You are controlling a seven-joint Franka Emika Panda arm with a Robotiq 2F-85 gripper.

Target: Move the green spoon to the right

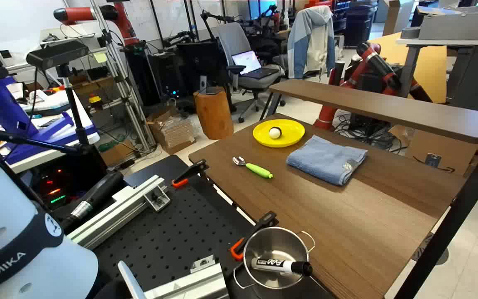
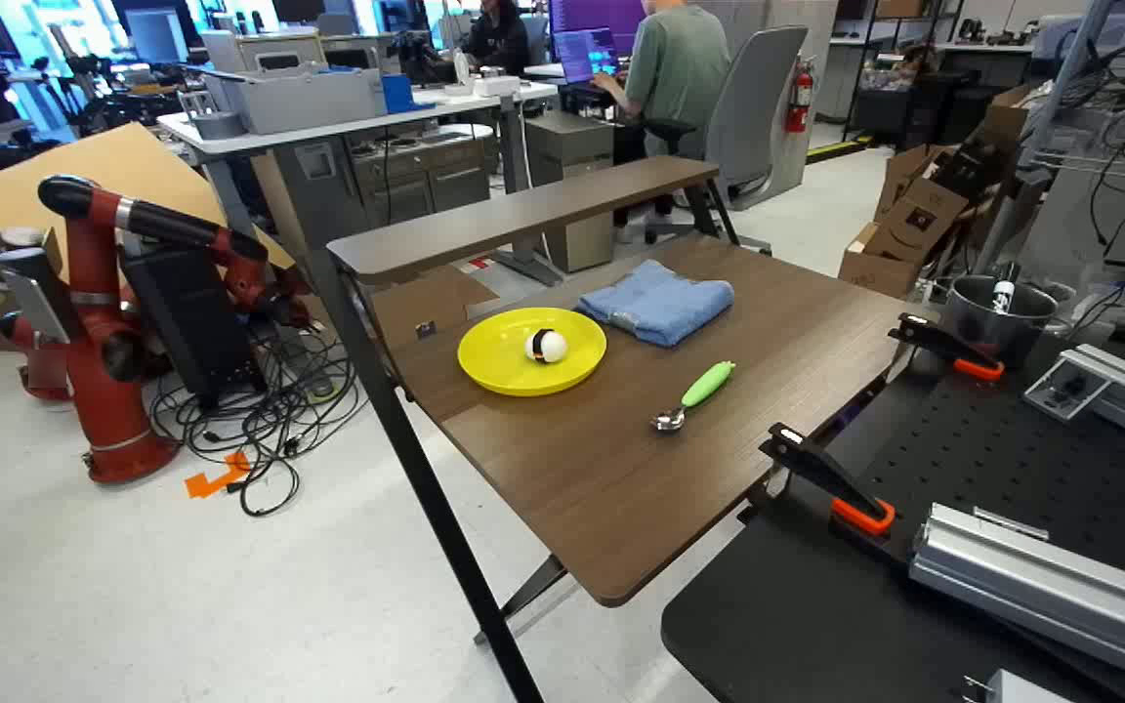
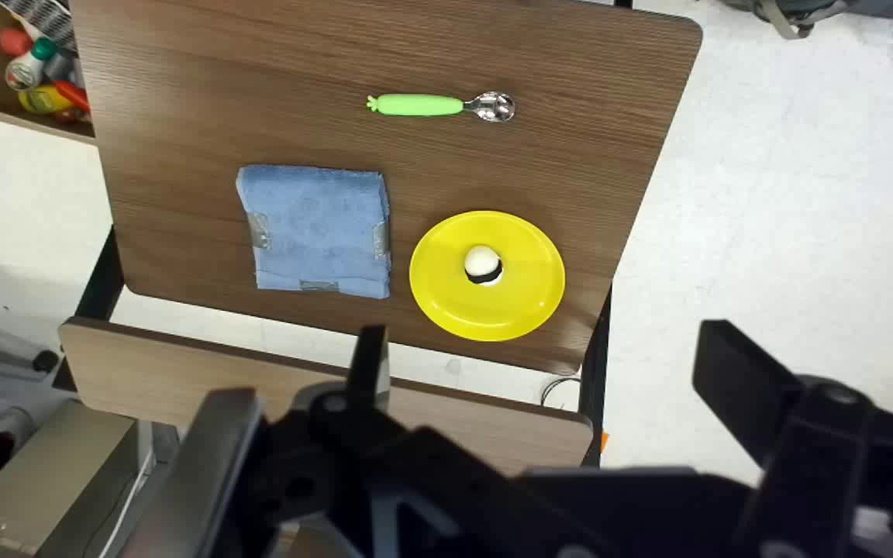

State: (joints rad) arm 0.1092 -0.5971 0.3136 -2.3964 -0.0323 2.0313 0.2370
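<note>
It's bright in here; a soft shadow crosses the table (image 1: 371, 224) beneath the shelf (image 1: 388, 107); the gripper (image 3: 545, 339) looks blurred.

The metal-headed green spoon (image 3: 437, 105) lies on the brown table (image 3: 260, 101).

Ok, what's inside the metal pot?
In both exterior views, a white marker leans in the metal pot, its black end sticking out the top. Whatever is directly behind the marker is covered.
</note>
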